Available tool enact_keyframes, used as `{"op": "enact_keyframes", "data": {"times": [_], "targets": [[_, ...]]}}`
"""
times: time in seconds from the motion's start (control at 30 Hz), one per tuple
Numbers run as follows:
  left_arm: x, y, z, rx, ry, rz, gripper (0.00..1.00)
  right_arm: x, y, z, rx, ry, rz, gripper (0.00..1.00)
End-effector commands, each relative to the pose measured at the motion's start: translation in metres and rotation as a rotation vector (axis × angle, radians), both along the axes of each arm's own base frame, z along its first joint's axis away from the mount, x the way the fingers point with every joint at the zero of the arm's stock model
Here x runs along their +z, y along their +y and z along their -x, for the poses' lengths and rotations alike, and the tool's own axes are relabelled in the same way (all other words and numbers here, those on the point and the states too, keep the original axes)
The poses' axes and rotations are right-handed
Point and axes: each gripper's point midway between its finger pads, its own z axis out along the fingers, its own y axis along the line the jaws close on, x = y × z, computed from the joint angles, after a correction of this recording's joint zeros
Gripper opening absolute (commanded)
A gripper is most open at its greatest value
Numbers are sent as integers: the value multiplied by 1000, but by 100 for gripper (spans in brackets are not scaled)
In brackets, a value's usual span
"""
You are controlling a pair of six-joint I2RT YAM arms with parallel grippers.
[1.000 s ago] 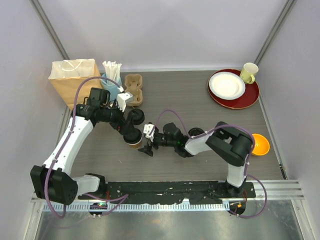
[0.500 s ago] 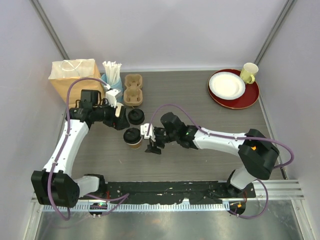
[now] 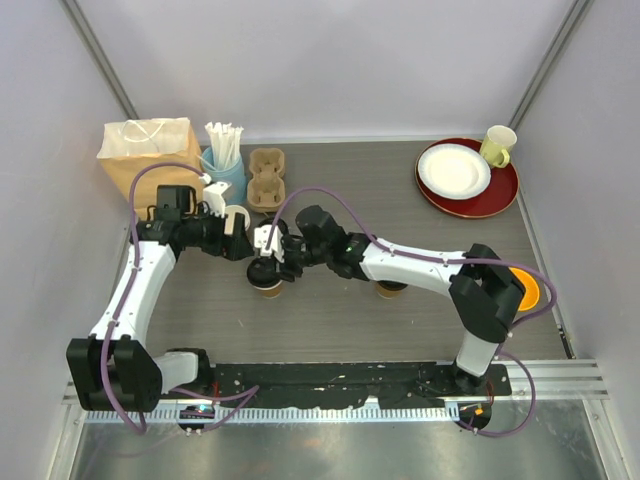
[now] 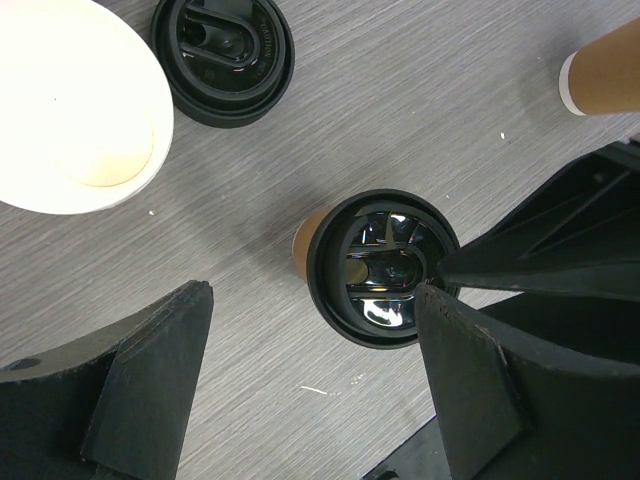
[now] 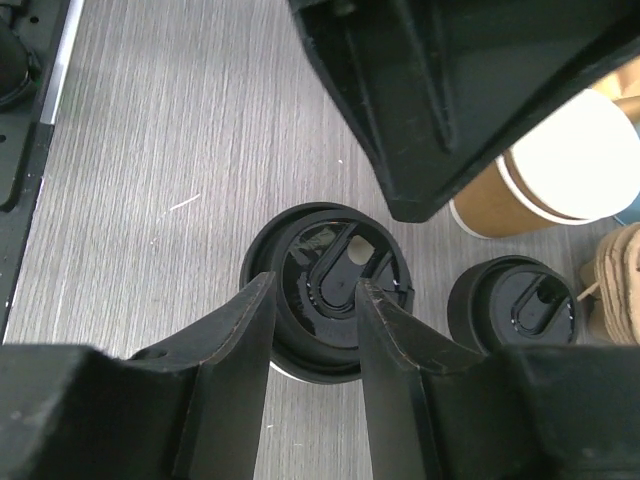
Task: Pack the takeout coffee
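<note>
Right pincer (image 5: 315, 288) half-spread, hovering right over the lidded coffee cup (image 4: 385, 270) standing mid-tabletop (image 3: 400, 190); left pincer (image 4: 315, 300) spread wide above it too, gripping nothing.

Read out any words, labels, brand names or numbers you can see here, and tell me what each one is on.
No text can be read in any view.
On the black plastic lid of the brown paper cup: moulded shapes only, no legible lettering.
On the loose black plastic lid: raised shapes, nothing readable.
On the brown paper bag: no print visible.
</note>
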Motion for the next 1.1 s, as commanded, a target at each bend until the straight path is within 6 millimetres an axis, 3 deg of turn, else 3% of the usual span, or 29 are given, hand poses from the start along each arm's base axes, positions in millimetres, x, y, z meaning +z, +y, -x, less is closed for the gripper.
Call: {"op": "enact_keyframes", "data": {"times": [0.0, 0.3, 0.67, 0.8, 0.93, 1.07], "targets": [[5, -3, -8, -6, -27, 36, 86, 4, 8, 2, 27, -48, 6, 44], [4, -5, -6, -13, -20, 44, 85, -40, 1, 1, 14, -8, 110, 43], [1, -7, -4, -24, -4, 57, 82, -73, -14, 3, 1, 0, 228, 43], [-1, -14, 3, -57, 20, 98, 73, -72, -17, 7, 14, 5, 226, 45], [-10, -19, 10, -79, 46, 107, 75, -71, -17, 4, 13, -16, 229, 50], [-23, -20, 13, -87, 74, 82, 76, -85, -24, 2, -2, -23, 272, 52]]}}
